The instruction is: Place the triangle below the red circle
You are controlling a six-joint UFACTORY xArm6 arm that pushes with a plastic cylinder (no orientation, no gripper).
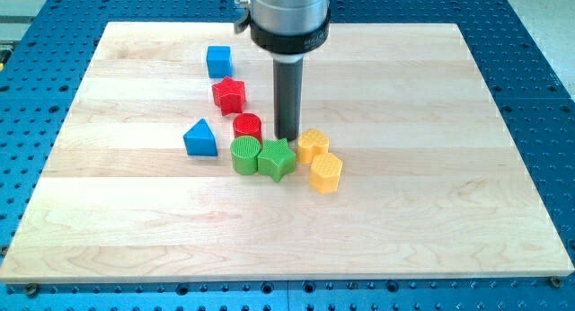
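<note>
The blue triangle (200, 138) lies on the wooden board, left of centre. The red circle (248, 128) sits a little to the triangle's right and slightly higher in the view. Directly below the red circle is a green circle (244, 155), touching it. My tip (287, 137) stands just right of the red circle, above the green star (277, 159) and left of a yellow block (313, 145). The tip is well to the right of the triangle, apart from it.
A red star (229, 94) and a blue cube (218, 60) lie above the red circle. A second yellow block (326, 173) sits at the cluster's lower right. The wooden board (449, 212) rests on a blue perforated base.
</note>
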